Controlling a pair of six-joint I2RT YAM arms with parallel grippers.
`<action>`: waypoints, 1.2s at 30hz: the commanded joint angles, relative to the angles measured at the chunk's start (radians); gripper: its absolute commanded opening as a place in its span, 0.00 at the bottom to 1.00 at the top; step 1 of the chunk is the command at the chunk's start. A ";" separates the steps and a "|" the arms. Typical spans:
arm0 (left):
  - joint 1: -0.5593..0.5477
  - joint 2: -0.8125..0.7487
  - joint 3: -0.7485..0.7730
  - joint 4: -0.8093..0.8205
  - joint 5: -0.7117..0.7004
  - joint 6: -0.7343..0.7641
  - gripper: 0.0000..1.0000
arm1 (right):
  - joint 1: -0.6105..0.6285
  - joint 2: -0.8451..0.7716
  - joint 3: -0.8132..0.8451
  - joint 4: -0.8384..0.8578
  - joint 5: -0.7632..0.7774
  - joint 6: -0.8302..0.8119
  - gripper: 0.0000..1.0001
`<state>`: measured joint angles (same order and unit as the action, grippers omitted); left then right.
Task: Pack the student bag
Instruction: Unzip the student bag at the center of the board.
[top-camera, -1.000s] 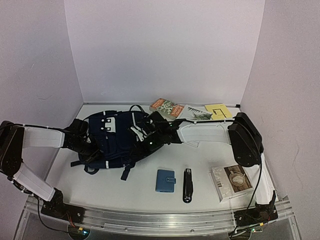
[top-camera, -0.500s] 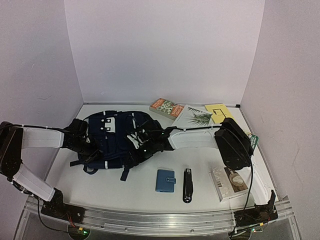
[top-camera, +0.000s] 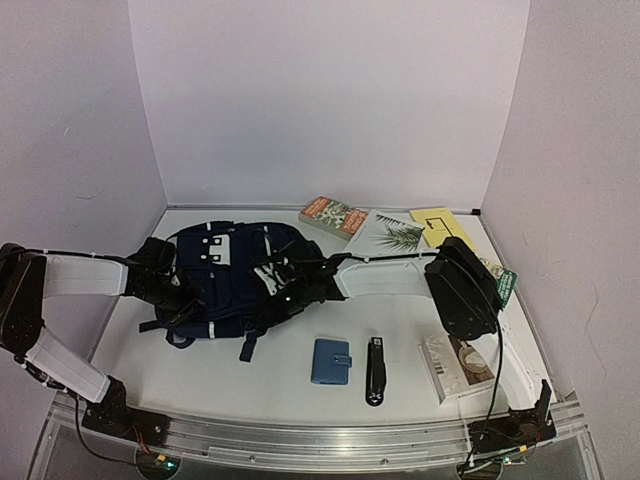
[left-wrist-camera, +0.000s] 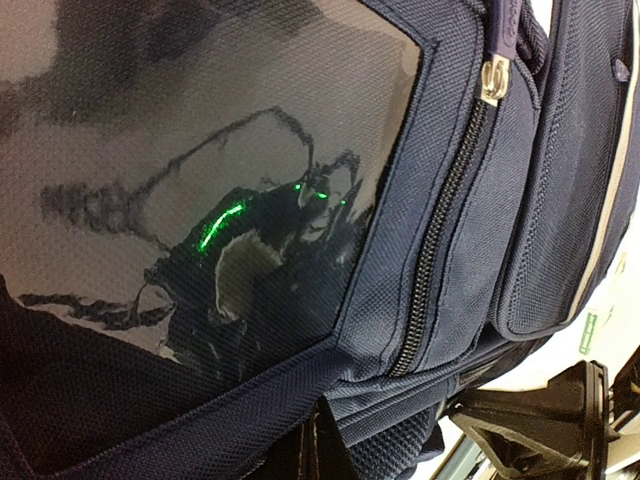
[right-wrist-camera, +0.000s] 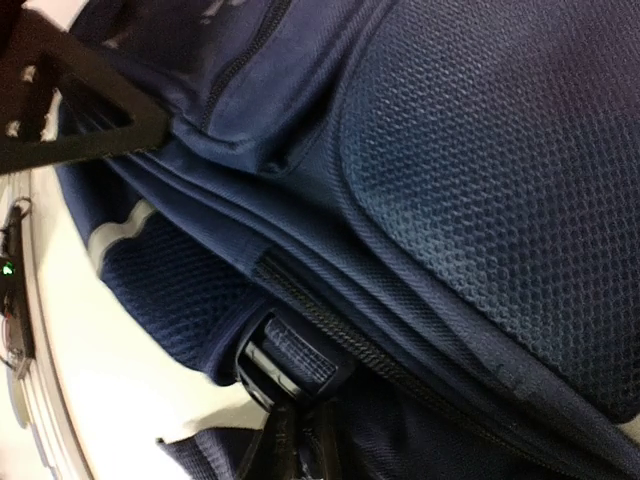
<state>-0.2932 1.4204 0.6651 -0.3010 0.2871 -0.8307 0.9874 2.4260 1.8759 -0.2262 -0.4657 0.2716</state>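
Left and right jaws, both closed, flank the student bag.

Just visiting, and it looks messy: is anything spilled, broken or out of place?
Nothing spilled or broken. The student bag lies flat, one dark strap trailing forward; a green-and-white item sits at the table's right edge.

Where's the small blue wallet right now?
In the top view, the small blue wallet lies flat on the table, front centre, apart from the student bag behind it and just left of a slim black tool.
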 joint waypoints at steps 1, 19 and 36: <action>0.012 -0.010 -0.020 -0.067 -0.065 0.008 0.00 | -0.001 -0.090 -0.050 -0.005 -0.061 -0.012 0.00; 0.116 -0.042 0.014 -0.164 -0.130 0.086 0.00 | -0.100 -0.208 -0.207 -0.005 -0.042 -0.060 0.00; 0.134 -0.049 0.026 -0.159 -0.071 0.122 0.00 | -0.059 -0.234 -0.243 -0.095 -0.175 -0.262 0.16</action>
<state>-0.1681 1.3876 0.6750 -0.4130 0.2967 -0.7284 0.9178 2.2643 1.6451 -0.2066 -0.6354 0.1195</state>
